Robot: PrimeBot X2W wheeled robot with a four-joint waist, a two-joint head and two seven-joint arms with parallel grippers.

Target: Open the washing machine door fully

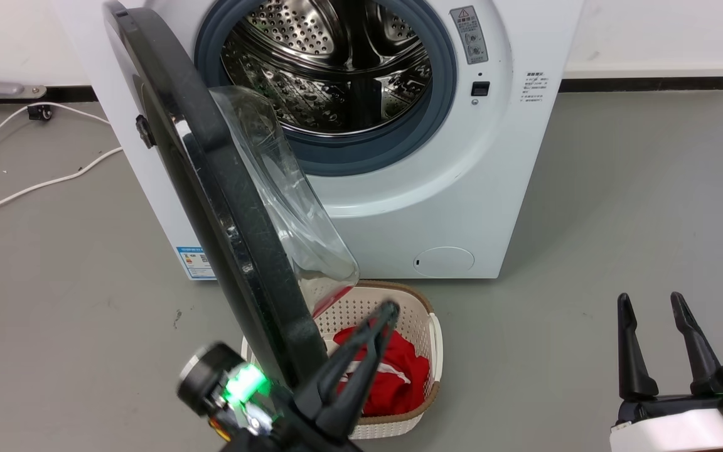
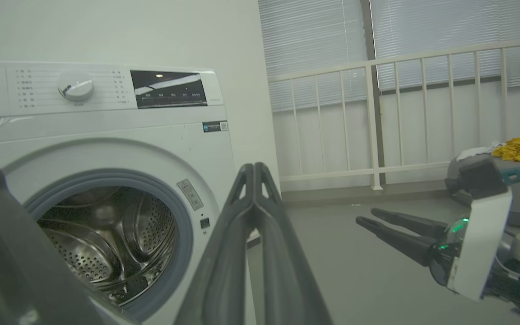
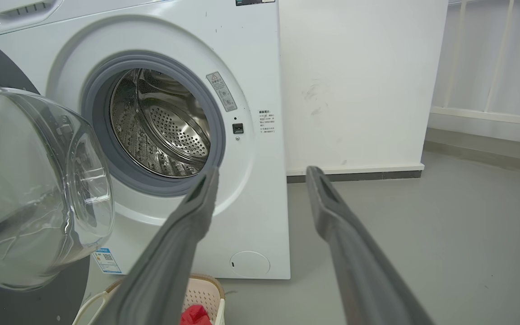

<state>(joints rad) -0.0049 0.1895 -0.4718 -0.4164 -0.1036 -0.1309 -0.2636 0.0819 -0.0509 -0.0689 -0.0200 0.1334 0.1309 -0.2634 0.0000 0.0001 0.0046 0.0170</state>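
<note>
The white washing machine [image 1: 437,188] stands ahead with its steel drum [image 1: 336,69] exposed. The washing machine door [image 1: 211,188] stands swung out to the left, nearly edge-on, its clear glass bowl [image 1: 292,207] facing right. My left gripper [image 1: 390,307] is shut with nothing in it, lying beside the door's lower rim on its inner side; I cannot tell whether it touches. Its shut fingertips [image 2: 253,168] point toward the machine [image 2: 106,131]. My right gripper [image 1: 650,301] hangs open at the lower right, well clear of the door. The right wrist view has these open fingers [image 3: 197,212] facing the drum opening and bowl [image 3: 30,189].
A cream perforated basket [image 1: 424,314] holding red cloth [image 1: 399,370] sits on the floor below the door and in front of the machine. A white cable [image 1: 35,185] trails over the grey floor at the left. A white railing [image 2: 400,113] stands to the right.
</note>
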